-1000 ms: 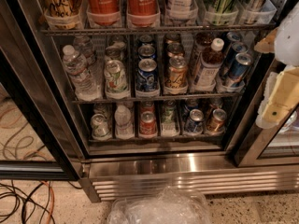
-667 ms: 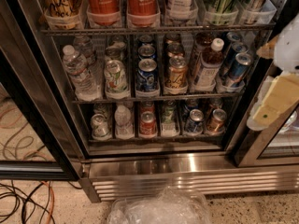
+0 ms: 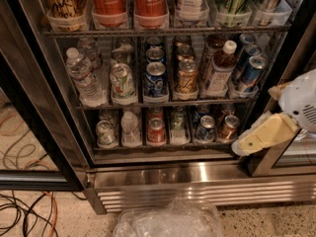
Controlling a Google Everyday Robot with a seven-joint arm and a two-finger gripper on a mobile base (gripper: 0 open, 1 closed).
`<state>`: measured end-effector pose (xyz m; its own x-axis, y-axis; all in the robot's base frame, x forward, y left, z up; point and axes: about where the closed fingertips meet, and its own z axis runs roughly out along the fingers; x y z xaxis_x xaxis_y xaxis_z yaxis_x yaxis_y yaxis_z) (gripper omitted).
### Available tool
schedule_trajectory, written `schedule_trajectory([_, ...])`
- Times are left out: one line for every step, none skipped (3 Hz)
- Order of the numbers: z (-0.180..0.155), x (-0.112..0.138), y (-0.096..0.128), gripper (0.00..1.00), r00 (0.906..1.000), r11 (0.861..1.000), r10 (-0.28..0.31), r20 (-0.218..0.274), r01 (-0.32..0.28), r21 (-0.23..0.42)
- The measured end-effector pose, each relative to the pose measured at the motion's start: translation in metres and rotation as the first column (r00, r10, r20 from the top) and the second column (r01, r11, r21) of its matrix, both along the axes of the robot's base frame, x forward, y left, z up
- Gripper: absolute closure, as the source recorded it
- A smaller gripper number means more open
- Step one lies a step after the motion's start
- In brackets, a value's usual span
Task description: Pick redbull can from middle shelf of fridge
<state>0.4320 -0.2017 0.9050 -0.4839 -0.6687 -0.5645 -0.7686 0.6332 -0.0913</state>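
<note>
Several slim blue-and-silver redbull cans (image 3: 251, 73) stand in a row at the right end of the middle shelf (image 3: 168, 104), a grey wire rack in the fridge (image 3: 197, 174). On the same shelf are water bottles (image 3: 83, 78), a wider dark-blue can (image 3: 155, 79), a gold-orange can (image 3: 186, 78) and a white-capped bottle (image 3: 219, 68). My gripper (image 3: 256, 138), white and cream, hangs at the right edge, below and right of the redbull cans and outside the shelves. It holds nothing that I can see.
Coca-Cola cans (image 3: 129, 1) stand on the rack above. A lower rack holds mixed cans (image 3: 157, 131). The black door frame (image 3: 34, 112) stands at the left. Cables (image 3: 24, 211) and a crumpled clear plastic bag (image 3: 168, 220) lie on the floor.
My gripper has moved down and to the left, from beside the middle shelf's right end to level with the lower rack. The cans have not moved.
</note>
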Motion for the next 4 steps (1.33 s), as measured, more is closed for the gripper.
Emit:
schedule_trajectory([-0.011,0.024,0.011,0.00,0.9942,0.990,-0.056,0.092,0.044,0.132])
schedule_trajectory([-0.012,0.047,0.015,0.00,0.9734,0.973,-0.134,0.186,0.093,0.213])
schedule_trajectory([-0.014,0.055,0.014,0.00,0.9475,0.949,-0.220,0.232,0.152,0.277])
schedule_trajectory([-0.011,0.059,0.012,0.00,0.9400,0.945,-0.236,0.246,0.163,0.285])
